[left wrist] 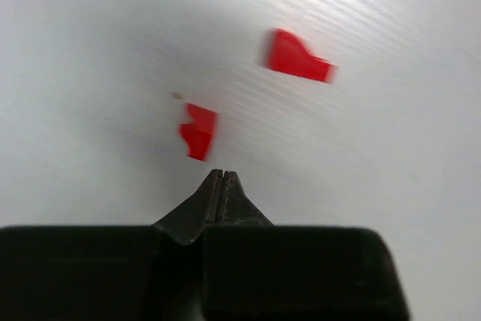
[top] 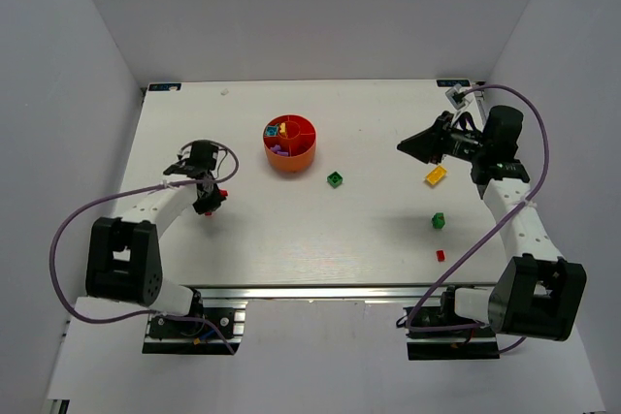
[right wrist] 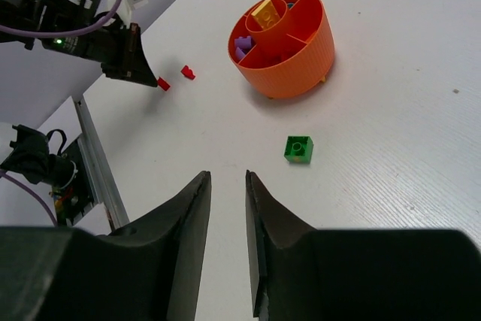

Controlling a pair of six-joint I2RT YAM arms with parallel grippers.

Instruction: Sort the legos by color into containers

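Where two tiny red plastic legos [left wrist: 199, 131] lie apart on the white surface [top: 291, 239], the left end effector [left wrist: 218, 177] tilts down just beside the nearer one, its tips pressed together and pinching nothing. The right end effector [right wrist: 228, 178] hangs above the surface to the right of the round red-orange plastic bowl [top: 289, 162] and is aimed toward it, fingers slightly spread and empty.

Six pieces lie loose: three red, two green legos [top: 335, 179] and one yellow lego [top: 437, 175]. The third red and the second green lie near the right arm.

The bowl's wedge compartments hold yellow, purple and cyan pieces, but their number is hard to make out. The left wrist view is blurred.
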